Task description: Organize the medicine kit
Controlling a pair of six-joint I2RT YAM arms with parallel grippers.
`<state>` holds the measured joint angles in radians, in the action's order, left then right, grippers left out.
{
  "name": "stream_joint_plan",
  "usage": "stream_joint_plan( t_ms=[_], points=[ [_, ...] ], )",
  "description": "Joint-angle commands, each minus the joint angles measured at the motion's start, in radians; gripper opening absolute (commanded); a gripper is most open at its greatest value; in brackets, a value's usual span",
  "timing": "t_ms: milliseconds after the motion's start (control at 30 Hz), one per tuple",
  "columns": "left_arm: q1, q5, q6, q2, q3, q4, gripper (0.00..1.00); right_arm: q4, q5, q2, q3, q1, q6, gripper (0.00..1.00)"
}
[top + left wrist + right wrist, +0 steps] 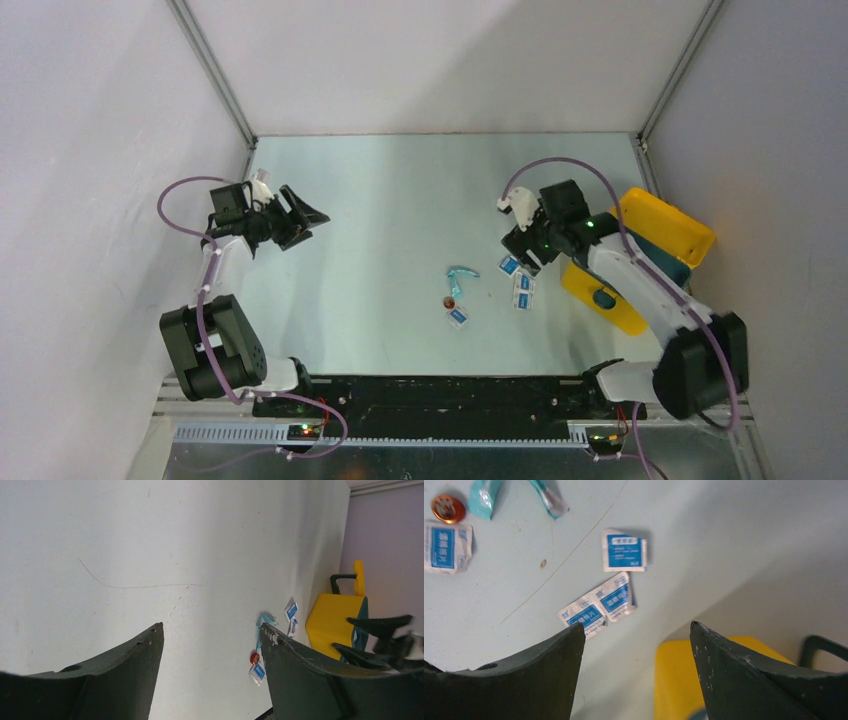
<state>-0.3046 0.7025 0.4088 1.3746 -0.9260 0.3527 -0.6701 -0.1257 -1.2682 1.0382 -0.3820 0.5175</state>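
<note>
1. Seen from above, a pale table (400,190) lay inside a white-walled enclosure; two dark robot arms rose from its near edge.
2. The medicine kit (676,228), a bright yellow case, sat at the table's right edge; its lid appeared tipped back toward the far right, with dark teal showing between lid and base; the right arm (640,285) crossed over its front part.
3. The right gripper (524,252) hung just left of the kit, over the table; in its own wrist view its jaws stood spread wide with nothing between them; a yellow corner of the kit showed low in that view.
4. The left gripper (305,215) was at the far left, well apart from the kit; its jaws were also spread and empty, with mostly bare table seen in the gap.
5. Three small white-and-blue packets (624,552) lay close together just beside the right gripper, left of the kit; two of them touched at their edges.
6. A lone packet (459,318) lay nearer the table's centre, apart from the other three.
7. A small red disc (449,301) lay just beside the lone packet; a crumpled teal wrapper (460,275) lay just beyond the disc.
</note>
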Motion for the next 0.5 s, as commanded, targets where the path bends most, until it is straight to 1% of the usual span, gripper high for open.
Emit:
stream_joint_plan(
  t_ms=[0, 67, 167, 233, 467],
  points=[
    [-0.004, 0.002, -0.015, 0.004, -0.038, -0.017, 0.75, -0.036, -0.085, -0.163, -0.002, 0.006, 0.026, 0.8],
    [-0.005, 0.005, -0.016, -0.004, -0.033, -0.018, 0.75, -0.023, -0.091, -0.22, -0.002, 0.004, 0.036, 0.79],
    [-0.004, 0.005, -0.021, -0.015, -0.027, -0.017, 0.75, 0.008, -0.005, -0.303, -0.002, -0.005, 0.04, 0.71],
    [-0.004, 0.001, -0.025, -0.024, -0.024, -0.017, 0.75, 0.026, 0.025, -0.336, -0.003, -0.001, 0.044, 0.66],
    [-0.004, -0.002, -0.025, -0.012, -0.028, -0.017, 0.75, 0.034, 0.02, -0.413, -0.002, 0.032, 0.051, 0.53]
  ],
)
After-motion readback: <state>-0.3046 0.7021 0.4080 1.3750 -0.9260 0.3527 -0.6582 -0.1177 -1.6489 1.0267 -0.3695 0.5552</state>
